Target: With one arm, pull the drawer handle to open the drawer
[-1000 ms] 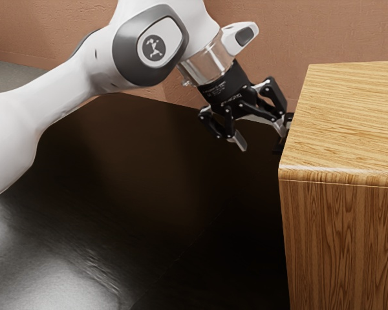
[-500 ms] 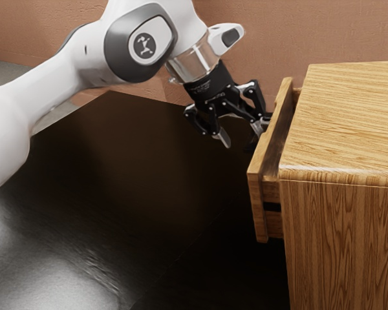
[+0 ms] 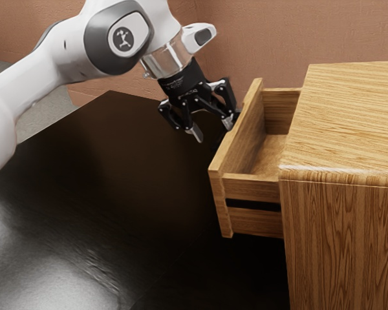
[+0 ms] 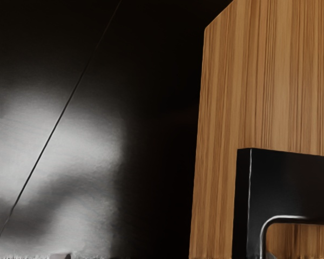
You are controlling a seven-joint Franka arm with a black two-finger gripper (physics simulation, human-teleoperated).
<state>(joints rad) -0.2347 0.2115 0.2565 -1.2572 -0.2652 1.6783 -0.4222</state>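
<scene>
The wooden cabinet (image 3: pixel 344 194) stands at the exterior view's right, and its top drawer (image 3: pixel 238 150) juts out well toward the arm, with its inside showing. My gripper (image 3: pixel 212 128) is at the upper part of the drawer front, with its fingers (image 3: pixel 195 134) spread apart and the far one right against the front panel. In the wrist view the black drawer handle (image 4: pixel 283 202) sits on the wood front (image 4: pixel 248 108), just under my hand. I cannot see both fingers pressing on the handle.
The cabinet rests on a dark glossy table (image 3: pixel 103 213) that stretches toward the exterior view's left and front. A brown wall (image 3: pixel 323 32) runs behind it.
The drawer has gone from closed to far out of the cabinet. My gripper has moved toward the exterior view's left together with the drawer front.
</scene>
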